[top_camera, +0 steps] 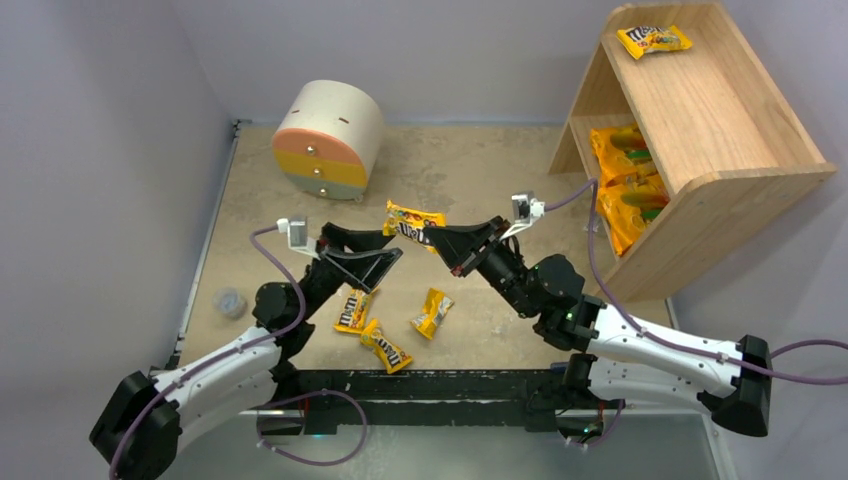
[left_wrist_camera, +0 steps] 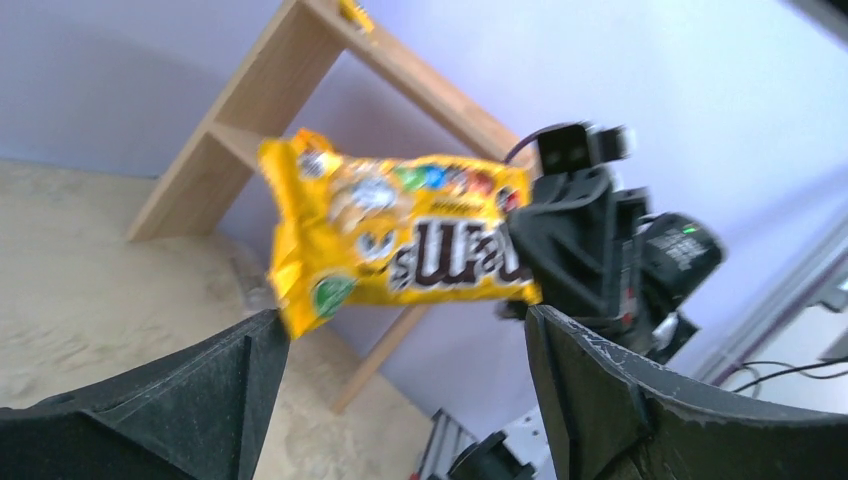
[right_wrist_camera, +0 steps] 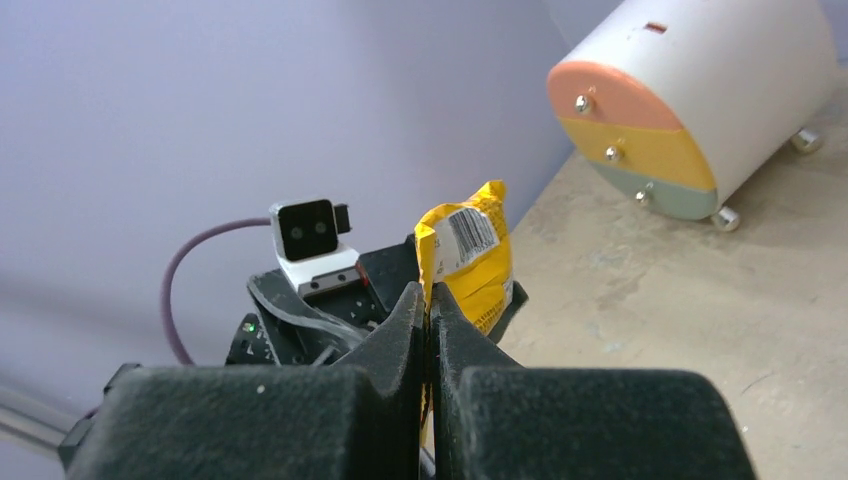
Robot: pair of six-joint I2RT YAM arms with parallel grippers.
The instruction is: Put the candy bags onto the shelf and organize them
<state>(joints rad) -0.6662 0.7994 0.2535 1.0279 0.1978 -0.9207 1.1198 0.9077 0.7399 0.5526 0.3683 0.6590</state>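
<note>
M&M's packet (top_camera: pixel 413 221) pinched in right tool (top_camera: pixel 433 238), just beyond left tool (top_camera: pixel 393 256).

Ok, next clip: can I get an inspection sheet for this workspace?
Surface: beige tabletop, mottled.
Job's things: held packet in the air; three loose packets on the tabletop; fifth packet atop the wooden shelf; two orange bags on its lower tier.
Clutter: round cabinet; small grey object near the left edge.
End effectors: right end effector shut on held packet; left end effector open beside it.
Cables: purple cables along both arms.
Surroundings: plain walls.
</note>
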